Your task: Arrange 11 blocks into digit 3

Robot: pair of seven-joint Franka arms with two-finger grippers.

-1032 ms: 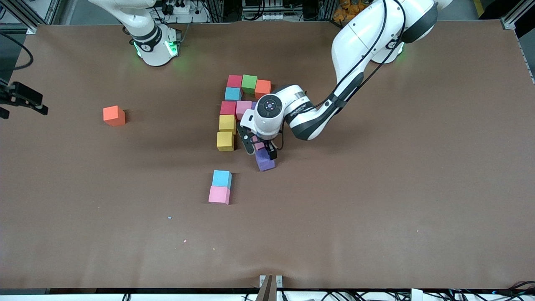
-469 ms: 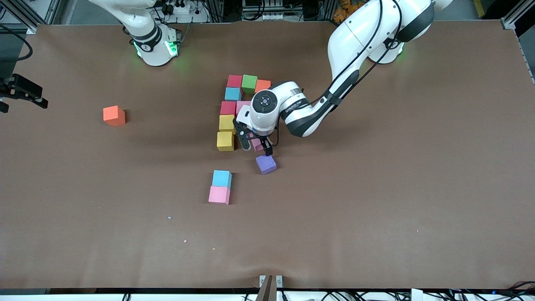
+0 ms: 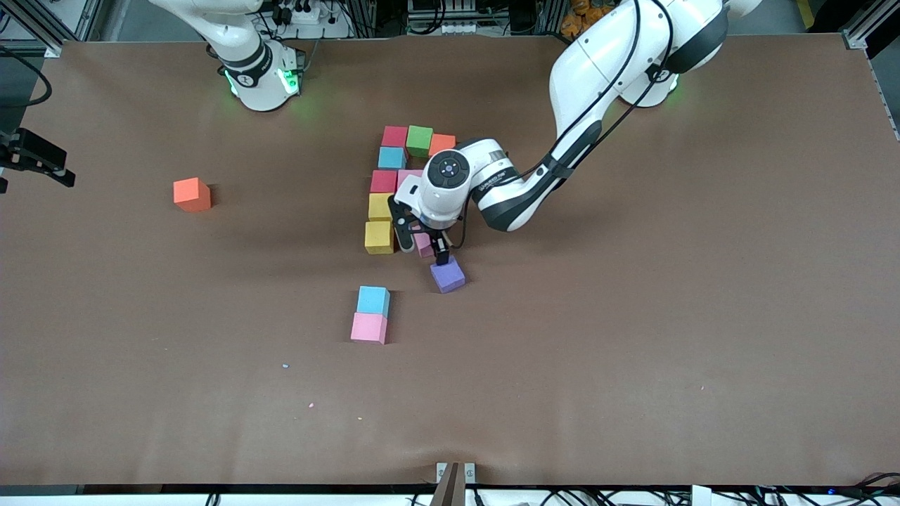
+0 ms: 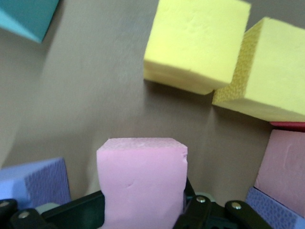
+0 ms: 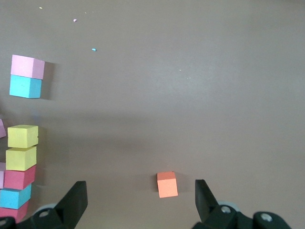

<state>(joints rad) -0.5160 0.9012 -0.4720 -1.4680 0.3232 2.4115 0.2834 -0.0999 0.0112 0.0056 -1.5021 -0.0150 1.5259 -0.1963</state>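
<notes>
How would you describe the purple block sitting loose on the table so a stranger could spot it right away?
Start at the cluster of coloured blocks mid-table, where the left gripper holds a pink block. Just nearer the front camera than that gripper lies the purple block, sitting alone and skewed. It touches no other block, unlike the blue and pink pair toward the right arm's end.

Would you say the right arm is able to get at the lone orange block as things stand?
Probably yes. The right gripper hangs open at its own end of the table, and the lone orange block sits apart on bare table, with nothing beside it; the left gripper is busy elsewhere.
</notes>
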